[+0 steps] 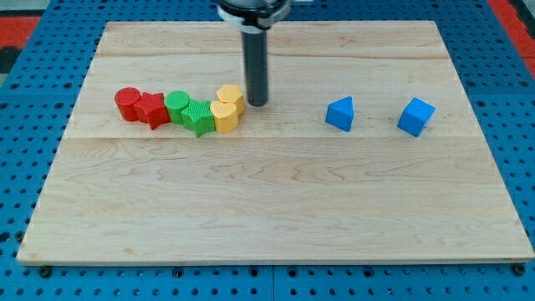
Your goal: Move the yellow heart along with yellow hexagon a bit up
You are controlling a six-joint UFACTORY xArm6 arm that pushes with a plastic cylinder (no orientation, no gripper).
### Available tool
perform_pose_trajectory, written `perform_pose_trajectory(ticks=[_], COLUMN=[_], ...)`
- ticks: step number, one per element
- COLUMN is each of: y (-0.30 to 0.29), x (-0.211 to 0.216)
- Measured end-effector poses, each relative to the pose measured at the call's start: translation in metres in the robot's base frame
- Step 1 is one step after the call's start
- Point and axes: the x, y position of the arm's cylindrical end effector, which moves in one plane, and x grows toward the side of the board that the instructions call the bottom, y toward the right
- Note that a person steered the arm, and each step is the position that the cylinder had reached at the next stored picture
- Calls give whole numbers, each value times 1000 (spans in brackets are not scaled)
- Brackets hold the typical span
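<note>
A yellow hexagon (231, 96) and a yellow heart (223, 115) sit touching each other left of the board's middle, the hexagon above and slightly right of the heart. My tip (258, 103) stands just right of the yellow hexagon, close to it or touching it. The dark rod rises from there to the view's top.
A row runs left from the yellow heart: a green star (200, 117), a green round block (177, 105), a red star (153, 109), a red round block (128, 103). Two blue blocks (340, 113) (415, 116) lie at the right. The wooden board (276, 217) rests on blue pegboard.
</note>
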Motion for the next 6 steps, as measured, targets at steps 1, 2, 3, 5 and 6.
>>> perform_pose_trajectory(ticks=[1,2,3,5,6], y=[51,3,-45,-65,-71], x=[47,96,67,-2,-22])
